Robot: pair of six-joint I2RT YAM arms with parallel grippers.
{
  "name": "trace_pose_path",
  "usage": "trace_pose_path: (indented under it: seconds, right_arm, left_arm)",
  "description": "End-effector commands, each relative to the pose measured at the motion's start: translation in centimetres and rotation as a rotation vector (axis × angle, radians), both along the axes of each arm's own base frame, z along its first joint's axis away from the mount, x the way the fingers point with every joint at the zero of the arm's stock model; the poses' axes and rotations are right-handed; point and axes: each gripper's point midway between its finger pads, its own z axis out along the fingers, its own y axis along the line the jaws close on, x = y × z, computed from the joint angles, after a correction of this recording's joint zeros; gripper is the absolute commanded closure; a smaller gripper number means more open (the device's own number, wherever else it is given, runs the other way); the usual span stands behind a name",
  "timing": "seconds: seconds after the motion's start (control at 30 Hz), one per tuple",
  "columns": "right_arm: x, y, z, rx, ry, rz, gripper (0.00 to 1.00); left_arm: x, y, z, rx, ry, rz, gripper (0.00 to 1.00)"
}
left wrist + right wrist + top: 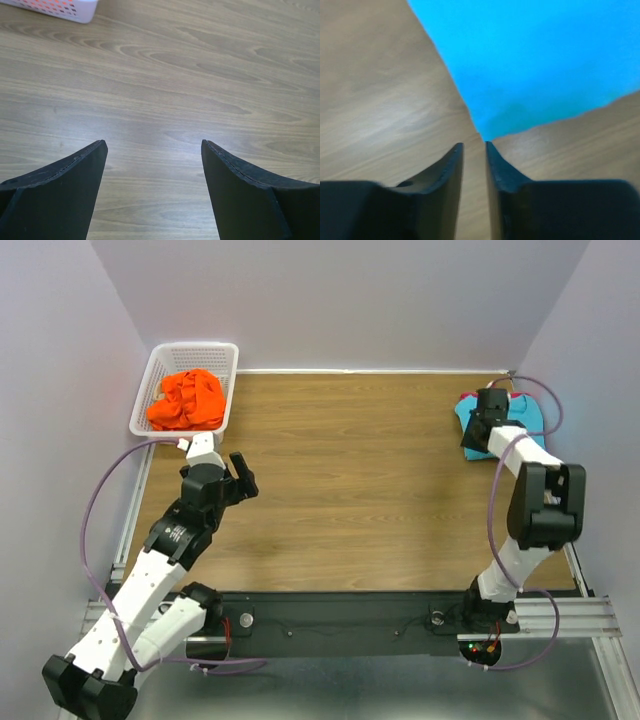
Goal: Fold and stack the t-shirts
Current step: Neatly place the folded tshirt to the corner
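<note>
Far right of the table [350, 490]: right claw [474, 144] at the blue shirt [545, 60].
My right claw is almost clenched, one thin slit between the fingers, grasping nothing; its tips sit just short of the blue shirt's corner, with a pink shirt [517, 396] edge showing beyond. My left claw [154, 142] is released wide over bare wood near the basket [195, 344], where the orange shirt [187, 398] lies crumpled, likely next. Lift the right straight up to avoid dragging the stack; pinch the orange by one edge.
</note>
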Motion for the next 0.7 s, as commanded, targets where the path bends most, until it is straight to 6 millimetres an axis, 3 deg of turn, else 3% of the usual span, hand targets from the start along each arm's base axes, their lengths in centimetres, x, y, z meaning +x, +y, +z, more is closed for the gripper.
trace_pose_path:
  seconds: [0.0, 0.03, 0.07, 0.1, 0.13, 0.23, 0.27, 0.33, 0.37, 0.47, 0.5, 0.67]
  right_arm:
    - [-1.1, 0.5, 12.5, 0.015, -0.288, -0.02, 0.62]
    - [-2.1, 0.6, 14.0, 0.021, -0.316, -0.025, 0.59]
    - [-3.5, 0.8, 14.1, 0.024, -0.304, -0.027, 0.5]
    - [-4.6, 0.7, 14.9, 0.028, -0.32, -0.052, 0.48]
    - [-6.8, 0.7, 17.5, 0.022, -0.377, -0.066, 0.41]
    - [-11.1, 0.2, 19.1, 0.014, -0.44, -0.131, 0.32]
    - [-13.9, 0.5, 20.7, 0.023, -0.515, -0.14, 0.22]
    - [-16.9, 0.6, 21.7, 0.031, -0.579, -0.162, 0.1]
    - [-19.8, 0.6, 24.2, 0.028, -0.698, -0.173, 0.01]
    - [-24.1, 0.2, 25.6, -0.001, -0.812, -0.199, 0.0]
    - [-26.8, -0.2, 27.2, -0.035, -0.906, -0.218, 0.0]
    - [-31.6, -1.2, 28.7, -0.12, -1.034, -0.26, 0.0]
  left_arm:
    - [0.3, 1.4, 4.8, -0.005, -0.123, 0.067, 0.12]
    - [0.3, 1.7, 5.3, -0.003, -0.136, 0.079, 0.12]
    - [0.3, 2.1, 6.2, -0.002, -0.159, 0.098, 0.12]
    - [0.1, 2.5, 6.9, -0.002, -0.182, 0.106, 0.12]
    - [-0.1, 3.1, 7.9, 0.005, -0.206, 0.131, 0.12]
    - [-0.9, 4.3, 9.9, 0.011, -0.268, 0.17, 0.11]
    - [-1.3, 5.0, 10.9, 0.031, -0.302, 0.18, 0.12]
    - [-1.8, 5.8, 11.7, 0.04, -0.334, 0.209, 0.12]
    - [-2.3, 6.8, 12.4, 0.047, -0.364, 0.244, 0.11]
    - [-3.1, 7.9, 12.6, 0.062, -0.398, 0.284, 0.09]
    - [-3.7, 8.4, 13.2, 0.058, -0.433, 0.295, 0.08]
    - [-5.1, 10.0, 11.6, 0.017, -0.482, 0.373, 0.03]
